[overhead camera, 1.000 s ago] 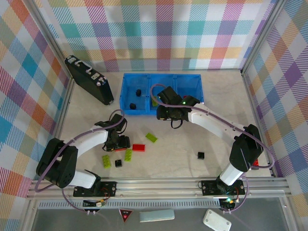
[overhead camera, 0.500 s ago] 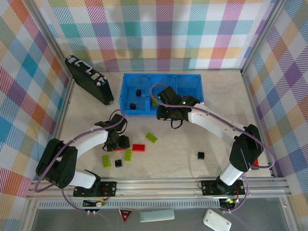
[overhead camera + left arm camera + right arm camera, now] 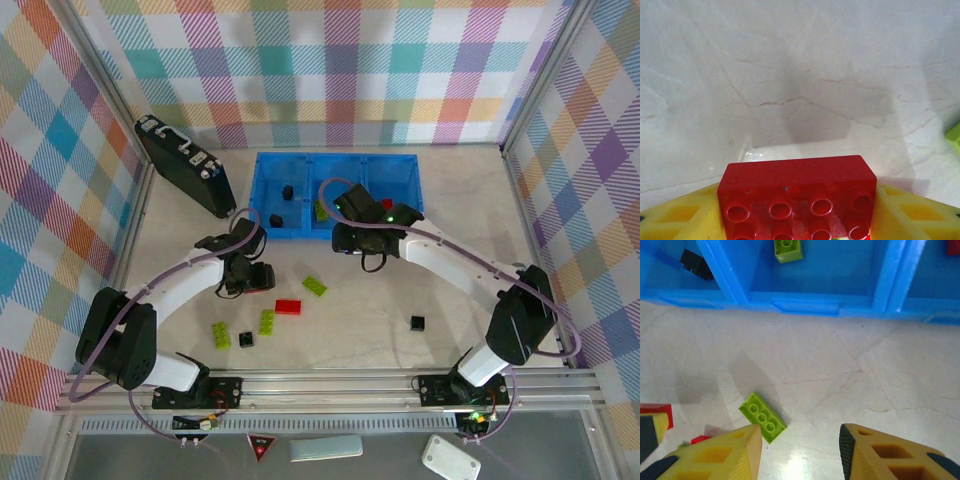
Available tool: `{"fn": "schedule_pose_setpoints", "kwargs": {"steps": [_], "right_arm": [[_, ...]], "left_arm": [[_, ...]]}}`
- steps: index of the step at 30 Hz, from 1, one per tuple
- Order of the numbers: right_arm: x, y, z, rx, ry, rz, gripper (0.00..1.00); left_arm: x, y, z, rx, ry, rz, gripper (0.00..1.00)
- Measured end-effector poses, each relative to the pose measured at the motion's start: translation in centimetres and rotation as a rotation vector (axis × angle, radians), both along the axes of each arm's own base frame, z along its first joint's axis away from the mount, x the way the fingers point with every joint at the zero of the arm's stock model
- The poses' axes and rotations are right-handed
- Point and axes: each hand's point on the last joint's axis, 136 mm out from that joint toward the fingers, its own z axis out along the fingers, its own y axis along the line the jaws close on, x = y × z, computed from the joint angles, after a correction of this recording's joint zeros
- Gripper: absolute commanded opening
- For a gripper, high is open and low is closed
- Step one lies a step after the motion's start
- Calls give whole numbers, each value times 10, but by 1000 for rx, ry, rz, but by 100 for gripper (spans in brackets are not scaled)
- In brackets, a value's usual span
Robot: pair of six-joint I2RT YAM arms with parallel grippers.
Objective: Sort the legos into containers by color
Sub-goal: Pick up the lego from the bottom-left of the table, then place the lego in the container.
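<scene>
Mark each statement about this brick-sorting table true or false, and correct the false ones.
1. The left gripper grips a red rectangular plastic brick. True.
2. The right gripper is shut on a lime-green rectangular brick. False: it is open and empty, and that brick lies on the white marbled table.
3. Two small black square bricks lie in the left compartment of the bright blue plastic tray. True.
4. The tray's middle compartment holds a black brick. False: a second lime-green brick lies there.
</scene>
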Motion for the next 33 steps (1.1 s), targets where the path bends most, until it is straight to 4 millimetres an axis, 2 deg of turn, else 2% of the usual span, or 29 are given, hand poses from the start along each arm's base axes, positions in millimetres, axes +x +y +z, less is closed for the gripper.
{"fn": "schedule_pose_setpoints", "kwargs": {"steps": [6, 14, 23, 29, 33], "right_arm": [[-10, -25, -4, -6, 9, -49, 47], [-19, -79, -10, 3, 20, -176, 47], [-38, -156, -9, 19, 0, -366, 47], [-54, -185, 6, 34, -43, -434, 47], [-64, -193, 13, 40, -61, -449, 47]], "left_arm": [[15, -21, 13, -30, -24, -38, 62], [42, -74, 46, -73, -93, -148, 62], [72, -148, 72, -109, -151, -285, 62], [90, -202, 81, -142, -182, -368, 61], [99, -243, 87, -174, -210, -436, 61]]}}
